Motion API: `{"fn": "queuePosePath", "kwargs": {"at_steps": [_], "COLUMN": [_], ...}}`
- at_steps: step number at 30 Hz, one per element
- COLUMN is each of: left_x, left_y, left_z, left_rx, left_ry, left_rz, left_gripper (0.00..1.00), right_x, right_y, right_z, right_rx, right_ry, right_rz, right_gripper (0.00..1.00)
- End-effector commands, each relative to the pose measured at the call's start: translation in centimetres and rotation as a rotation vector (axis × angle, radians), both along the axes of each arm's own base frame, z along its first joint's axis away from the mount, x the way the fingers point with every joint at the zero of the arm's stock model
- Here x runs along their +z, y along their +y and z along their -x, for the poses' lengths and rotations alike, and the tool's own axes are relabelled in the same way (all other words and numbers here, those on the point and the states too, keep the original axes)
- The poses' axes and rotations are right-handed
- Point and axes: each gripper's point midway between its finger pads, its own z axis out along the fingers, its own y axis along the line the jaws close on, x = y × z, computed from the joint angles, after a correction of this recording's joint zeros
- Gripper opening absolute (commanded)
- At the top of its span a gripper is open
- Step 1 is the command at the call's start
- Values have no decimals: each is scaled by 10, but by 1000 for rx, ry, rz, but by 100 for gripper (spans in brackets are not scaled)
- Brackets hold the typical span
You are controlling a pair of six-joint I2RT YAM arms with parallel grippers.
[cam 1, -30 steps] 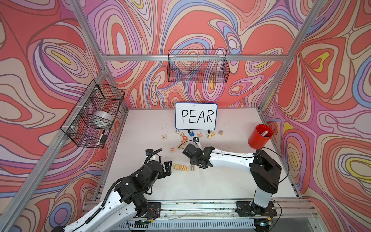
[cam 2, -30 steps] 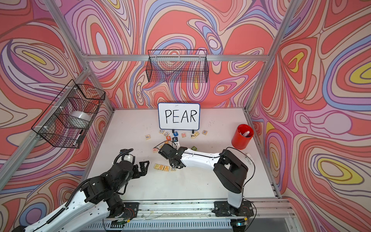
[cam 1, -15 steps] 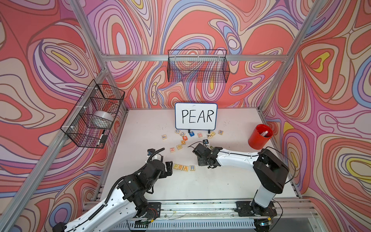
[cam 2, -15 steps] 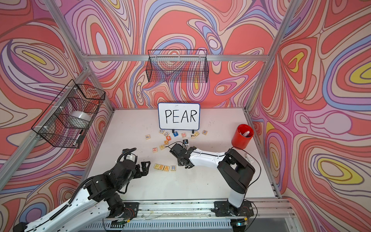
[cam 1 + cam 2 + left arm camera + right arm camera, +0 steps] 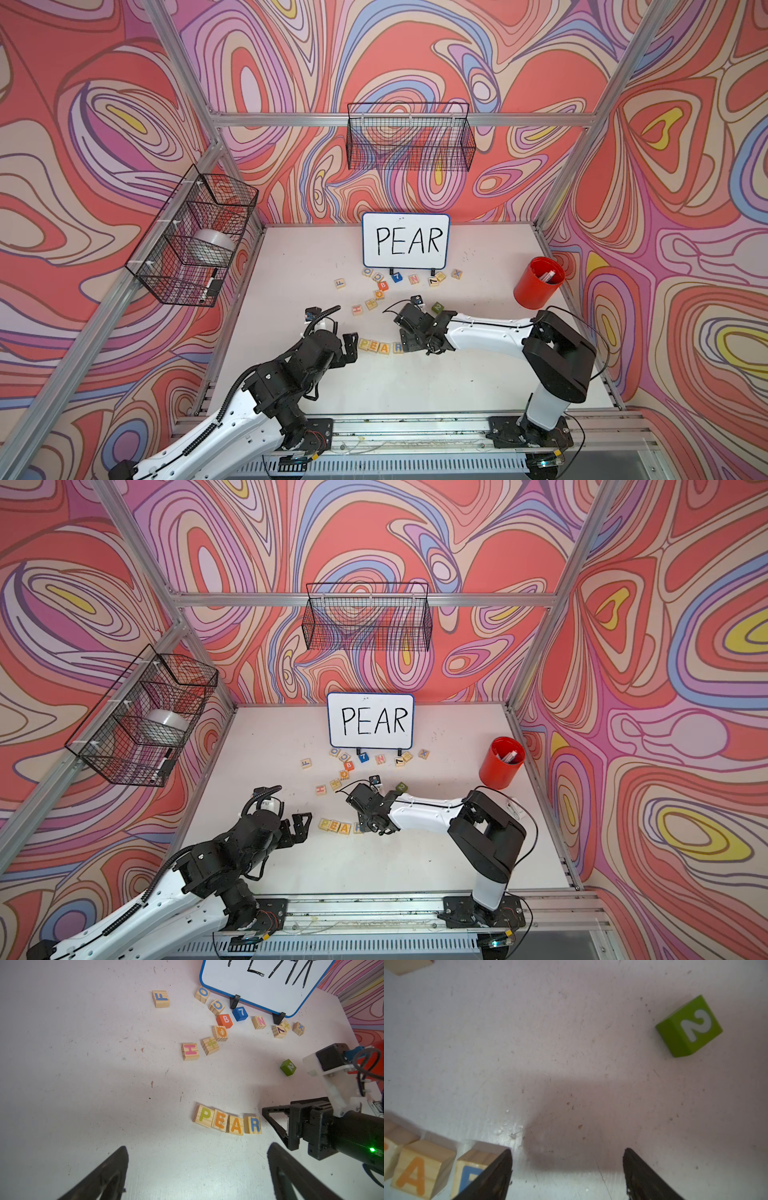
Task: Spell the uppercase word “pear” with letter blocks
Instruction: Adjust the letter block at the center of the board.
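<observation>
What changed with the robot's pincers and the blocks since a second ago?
The right pincer spread wider and shifted a little by the row's end. It now stands open beside the R block, holding nothing. The P block, E block, A block, the left pincer and the whiteboard stayed put.

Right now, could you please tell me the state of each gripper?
Left gripper: open, holding nothing.
Right gripper: open, holding nothing, R block just outside it.
</observation>
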Motion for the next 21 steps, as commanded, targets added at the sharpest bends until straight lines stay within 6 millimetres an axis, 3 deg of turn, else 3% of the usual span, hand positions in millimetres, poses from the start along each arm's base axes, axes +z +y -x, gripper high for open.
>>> {"fn": "queuePosePath", "kwargs": {"at_steps": [1, 7, 9, 21], "left_x": [10, 9, 10, 9], "left_y": [-1, -1, 0, 3], "left_z": [-2, -1, -1, 1], "left_rx": [7, 8, 9, 21], "left_ry": [-20, -19, -18, -24], "left_rz": [26, 27, 29, 39], "left_gripper": [100, 100, 100, 100], "right_x": [-1, -3, -11, -11], "right_y": [2, 10, 11, 20], "right_z": [1, 4, 5, 11], "right_rx": [7, 30, 35, 35], "right_ry": [0, 7, 27, 34], "right_rz": [-5, -15, 6, -33], "right_gripper": [85, 85, 85, 85]}}
